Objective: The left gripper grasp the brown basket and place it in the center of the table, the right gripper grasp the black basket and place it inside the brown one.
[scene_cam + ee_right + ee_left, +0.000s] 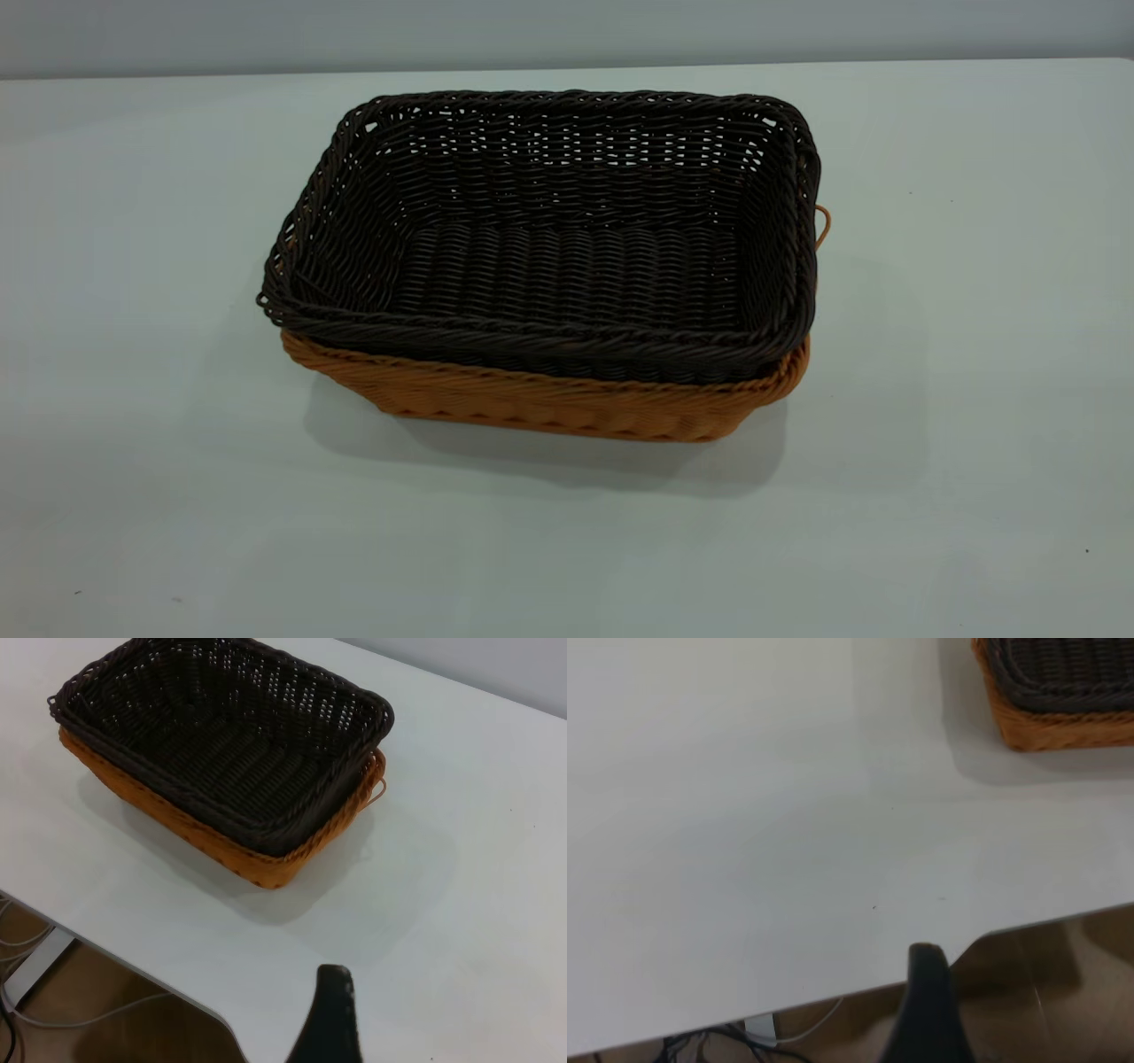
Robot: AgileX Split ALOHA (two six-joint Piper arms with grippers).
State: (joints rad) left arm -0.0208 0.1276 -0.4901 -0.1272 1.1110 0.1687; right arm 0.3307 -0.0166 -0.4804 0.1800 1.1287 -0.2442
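White table [133, 354] carries the brown basket [549, 403] at its middle, the black basket [567, 257] nested inside. Both placements look done. My left gripper [926, 1010] and right gripper [328, 1019] are released.

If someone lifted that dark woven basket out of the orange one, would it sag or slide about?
The rectangular black-brown wicker basket would probably keep its shape: its braided rim and walls stand straight. Its open weave suggests it is light. Nested in the orange-brown wicker basket, it may drag that one along.
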